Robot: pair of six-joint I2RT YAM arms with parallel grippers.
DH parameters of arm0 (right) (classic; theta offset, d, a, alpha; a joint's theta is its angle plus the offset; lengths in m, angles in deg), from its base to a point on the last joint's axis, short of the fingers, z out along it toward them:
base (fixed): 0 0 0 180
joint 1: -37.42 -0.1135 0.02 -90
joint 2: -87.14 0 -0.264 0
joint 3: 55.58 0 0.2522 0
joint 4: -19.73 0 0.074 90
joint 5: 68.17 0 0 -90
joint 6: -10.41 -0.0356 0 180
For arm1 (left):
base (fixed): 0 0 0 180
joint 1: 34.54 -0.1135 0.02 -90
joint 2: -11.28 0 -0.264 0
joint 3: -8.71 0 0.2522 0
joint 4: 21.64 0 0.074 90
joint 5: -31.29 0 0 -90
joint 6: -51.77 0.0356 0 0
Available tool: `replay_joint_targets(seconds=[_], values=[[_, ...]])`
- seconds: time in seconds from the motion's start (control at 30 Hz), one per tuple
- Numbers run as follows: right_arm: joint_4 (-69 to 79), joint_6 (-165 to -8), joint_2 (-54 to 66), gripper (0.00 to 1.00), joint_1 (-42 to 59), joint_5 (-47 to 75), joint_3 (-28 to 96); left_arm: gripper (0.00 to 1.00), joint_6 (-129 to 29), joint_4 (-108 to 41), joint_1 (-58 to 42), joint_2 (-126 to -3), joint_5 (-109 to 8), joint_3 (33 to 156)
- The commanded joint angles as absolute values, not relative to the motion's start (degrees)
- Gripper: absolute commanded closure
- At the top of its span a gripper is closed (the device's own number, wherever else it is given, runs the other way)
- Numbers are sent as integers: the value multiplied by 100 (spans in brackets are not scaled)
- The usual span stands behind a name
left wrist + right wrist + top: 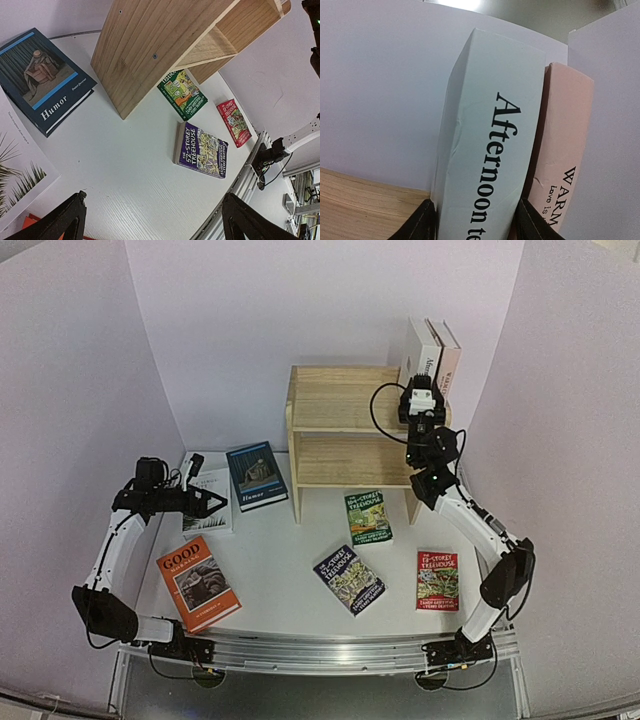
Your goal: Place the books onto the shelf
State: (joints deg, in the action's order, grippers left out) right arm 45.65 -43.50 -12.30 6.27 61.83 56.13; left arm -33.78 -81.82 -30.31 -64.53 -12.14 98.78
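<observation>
**A:** Where is the right gripper [421,390]?

**B:** At the right end of the shelf's [340,400] top tier. Its fingers [420,223] sit on either side of the foot of the upright white "Afternoon" book [490,145]. One is on the open side and the other is in the seam against the pink "WARM" book [562,170]. I can't tell whether they are pinching it.

**A:** Is there room up there?

**B:** The pink book stands at the tier's right edge, near the side wall. Left of the white one, bare wood runs to the far edge.

**A:** And the left gripper [215,503]?

**B:** Its jaws are spread wide and hold nothing. It hovers over the white palm-cover book [20,175] at the table's [290,570] left. Humor [257,475] lies beside that book, with a corner close to the shelf's left side panel. GOOD [198,582] lies towards the front edge.

**A:** What about the Treehouse paperbacks?

**B:** All three lie flat. The green one [368,517] is just in front of the shelf, the dark one [349,579] is mid-table, and the red one [437,580] is to the right. Bare tabletop separates them.
</observation>
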Motion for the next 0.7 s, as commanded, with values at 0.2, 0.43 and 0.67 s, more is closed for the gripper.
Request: replay_joint_targets(seconds=[0.2,0.43,0.67], values=[[5358,-3700,-1198,43,376,6955,5625,6,-3348,-8086,-3024,-6416,-1052,9885],[5644,-3514,-1087,42,356,7110,5424,6,-3365,-8087,-3023,-6403,-958,9895],[5635,-3492,-853,37,181,7013,5129,6,-3334,-8151,-3025,-6414,-1009,9859]])
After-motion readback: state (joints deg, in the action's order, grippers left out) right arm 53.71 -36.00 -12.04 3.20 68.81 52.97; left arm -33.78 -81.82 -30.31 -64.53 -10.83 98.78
